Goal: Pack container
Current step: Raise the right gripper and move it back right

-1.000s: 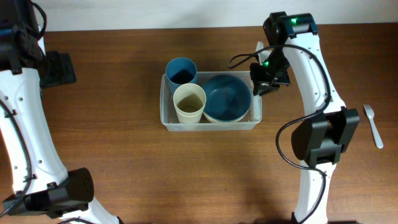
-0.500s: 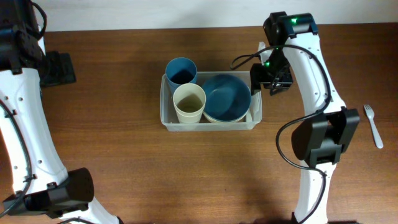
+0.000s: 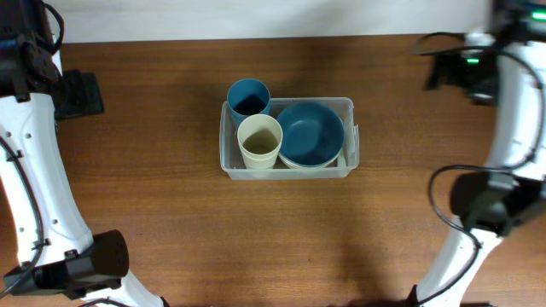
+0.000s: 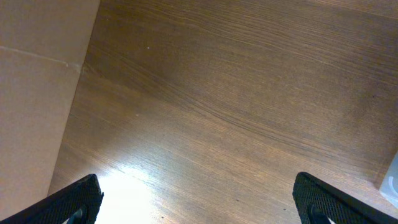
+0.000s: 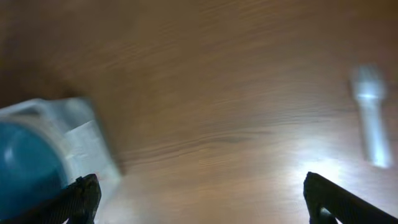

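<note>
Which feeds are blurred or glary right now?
Right wrist: motion blur throughout, container corner smeared, glare lower right. Overhead: sharp, except the right arm streaked. Left wrist: crisp wood grain, a glare patch on the table lower left.

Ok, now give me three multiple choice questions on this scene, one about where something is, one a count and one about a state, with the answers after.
1. Where does the cream cup stand?
A) in the container, left of the blue bowl
B) outside the container
C) inside the blue bowl

2. How many cups show in the overhead view?
A) one
B) two
C) four

3. How do the left jaws stand?
A) shut on a cup
B) open, holding nothing
C) shut on the container's rim

Answers:
1 A: the cream cup sits within the container's walls, beside the bowl.
2 B: there is one cream cup and one blue cup.
3 B: the left wrist view shows the tips far apart with only table between them.
</note>
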### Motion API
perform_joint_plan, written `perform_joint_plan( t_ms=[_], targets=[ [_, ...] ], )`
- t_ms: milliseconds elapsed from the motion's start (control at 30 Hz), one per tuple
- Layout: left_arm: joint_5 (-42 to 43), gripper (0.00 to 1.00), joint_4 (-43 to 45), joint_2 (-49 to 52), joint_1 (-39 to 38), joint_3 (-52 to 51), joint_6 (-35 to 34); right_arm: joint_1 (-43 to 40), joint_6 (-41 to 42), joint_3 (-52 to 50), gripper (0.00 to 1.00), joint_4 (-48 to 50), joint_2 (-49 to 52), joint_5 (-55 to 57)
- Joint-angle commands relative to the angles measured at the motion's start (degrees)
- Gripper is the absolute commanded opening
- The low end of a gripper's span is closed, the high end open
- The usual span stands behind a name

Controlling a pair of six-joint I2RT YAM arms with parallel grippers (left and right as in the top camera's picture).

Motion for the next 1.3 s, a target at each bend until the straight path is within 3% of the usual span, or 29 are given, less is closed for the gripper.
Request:
perform_joint_plan(
  t_ms=[0, 200, 400, 900, 1133, 1267],
  targets=[
    [-0.8, 1.00, 0.1, -1.4, 0.1, 0.9, 0.1, -8.2, -5.9, 1.0, 0.99, -0.4, -2.6, 1.0],
    [-0.8, 1.00, 0.1, -1.4, 0.1, 0.9, 0.1, -20.6, -16.2, -1.3, 0.99, -0.4, -2.6, 3.3],
    [-0.8, 1.00, 0.1, -1.4, 0.1, 0.9, 0.1, -27.1, -21.6, -6.7, 0.99, -0.4, -2.6, 10.1],
    [-0.8, 1.00, 0.1, -1.4, 0.1, 0.9, 0.1, -30.4, -24.8, -33.2, 0.99, 2.9, -2.5, 17.5],
    [-0.8, 1.00, 0.1, -1.4, 0.1, 0.9, 0.1, -31.7, -24.8, -35.1, 0.99, 8.7, -2.3, 17.5],
    [-0.8, 1.00, 0.1, -1.4, 0.1, 0.9, 0.1, -31.6, -30.1, -35.1, 0.99, 17.3, -2.3, 16.5]
  ],
)
